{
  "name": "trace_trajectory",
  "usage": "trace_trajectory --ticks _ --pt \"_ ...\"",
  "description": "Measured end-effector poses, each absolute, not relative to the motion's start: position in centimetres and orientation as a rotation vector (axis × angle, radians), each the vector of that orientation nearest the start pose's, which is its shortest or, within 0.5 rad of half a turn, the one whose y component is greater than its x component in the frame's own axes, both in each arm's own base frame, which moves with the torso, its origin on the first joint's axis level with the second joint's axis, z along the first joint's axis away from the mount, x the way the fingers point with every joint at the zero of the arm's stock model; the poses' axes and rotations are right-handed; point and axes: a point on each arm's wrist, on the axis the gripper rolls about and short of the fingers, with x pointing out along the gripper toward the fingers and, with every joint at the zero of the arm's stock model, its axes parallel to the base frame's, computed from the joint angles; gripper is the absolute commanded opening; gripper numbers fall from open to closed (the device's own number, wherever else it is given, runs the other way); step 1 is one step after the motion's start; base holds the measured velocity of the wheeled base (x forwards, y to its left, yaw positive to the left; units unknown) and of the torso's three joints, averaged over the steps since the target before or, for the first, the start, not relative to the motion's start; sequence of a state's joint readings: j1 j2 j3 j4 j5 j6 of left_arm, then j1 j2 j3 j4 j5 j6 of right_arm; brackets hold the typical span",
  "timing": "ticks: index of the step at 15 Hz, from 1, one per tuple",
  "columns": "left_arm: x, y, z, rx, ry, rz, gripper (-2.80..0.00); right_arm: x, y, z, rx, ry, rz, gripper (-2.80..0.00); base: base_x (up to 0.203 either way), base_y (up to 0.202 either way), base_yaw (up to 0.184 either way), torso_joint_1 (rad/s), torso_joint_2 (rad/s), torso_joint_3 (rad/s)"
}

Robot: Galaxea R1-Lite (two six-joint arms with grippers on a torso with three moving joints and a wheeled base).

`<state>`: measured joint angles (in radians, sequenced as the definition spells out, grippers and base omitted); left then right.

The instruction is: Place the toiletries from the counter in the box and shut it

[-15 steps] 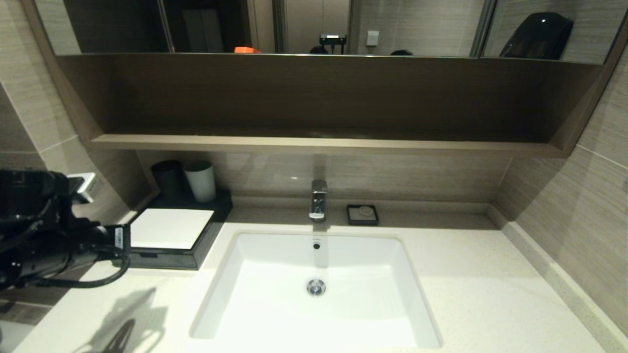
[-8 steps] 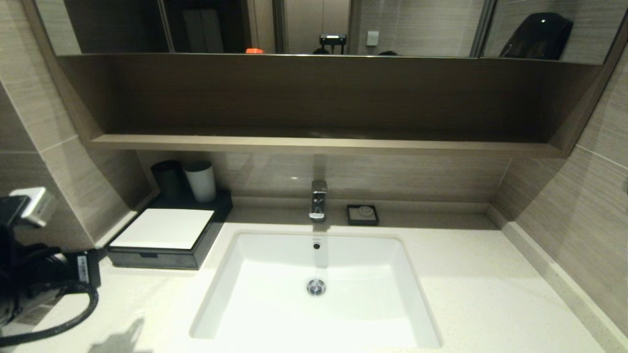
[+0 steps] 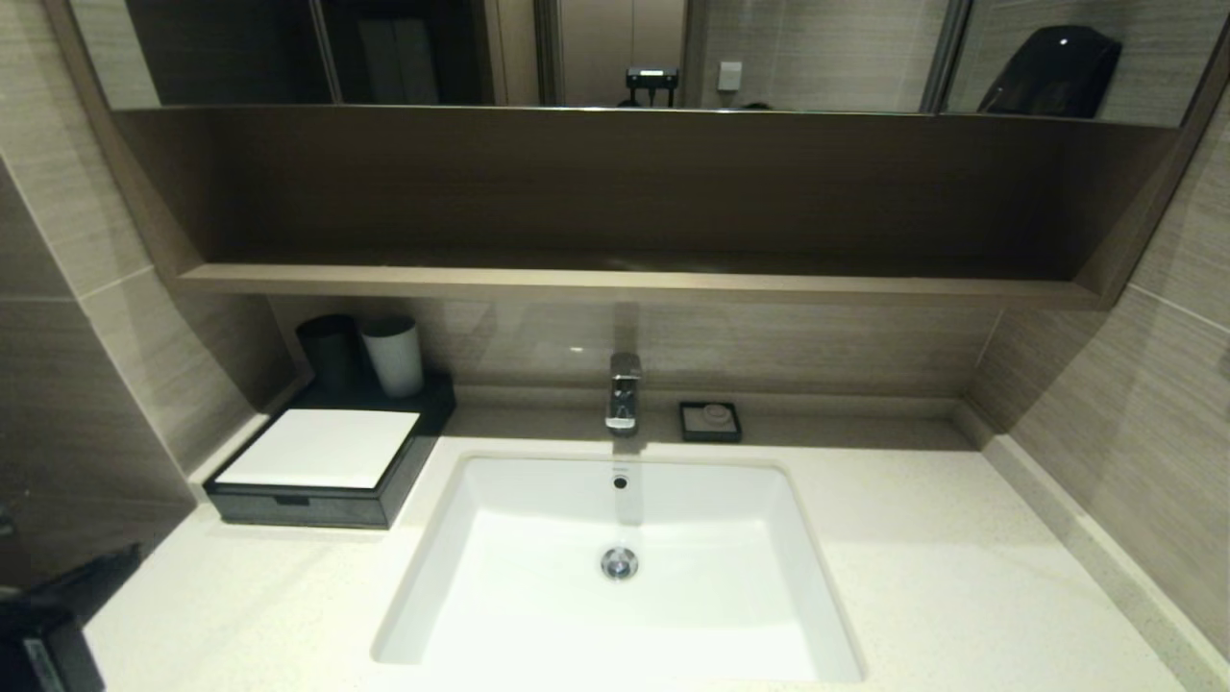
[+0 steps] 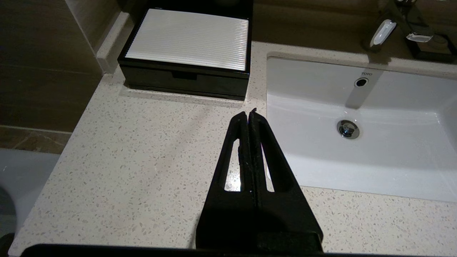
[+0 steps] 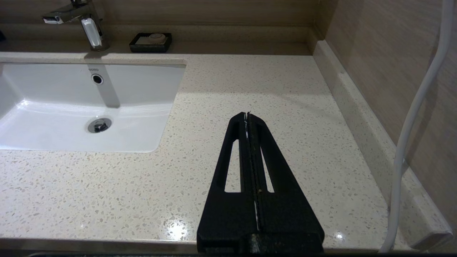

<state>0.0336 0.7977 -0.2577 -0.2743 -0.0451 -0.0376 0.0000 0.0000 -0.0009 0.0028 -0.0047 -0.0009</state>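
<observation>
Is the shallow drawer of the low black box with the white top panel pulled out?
No, the drawer sits flush with the front of the low black box with the white ribbed top, fully pushed in.

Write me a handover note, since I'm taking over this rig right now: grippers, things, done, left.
Left gripper: shut, empty, over the counter in front of the box.
Right gripper: shut, empty, over the counter right of the sink.
Box: back left corner, drawer pushed in.
Toiletries: none visible on the counter except the soap in its dish right of the tap.
Done: the box looks closed; its contents are hidden.
Left: apparently nothing.
</observation>
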Motion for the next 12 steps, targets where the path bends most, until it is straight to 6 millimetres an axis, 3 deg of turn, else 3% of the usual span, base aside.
trace_trajectory --ticks 7,12 --pt "0.9 -0.1 14.5 0.001 0.146 -0.020 -2.80 -2.3 0.0 7.5 -0.001 0.002 -0.004 -2.80 0.000 0.000 0.000 0.000 0.00 0.000" --pt "-1.7 -0.2 12.9 0.026 0.084 -0.032 -2.80 -2.3 0.0 7.5 0.000 0.002 -0.005 -2.80 0.000 0.000 0.000 0.000 0.00 0.000"
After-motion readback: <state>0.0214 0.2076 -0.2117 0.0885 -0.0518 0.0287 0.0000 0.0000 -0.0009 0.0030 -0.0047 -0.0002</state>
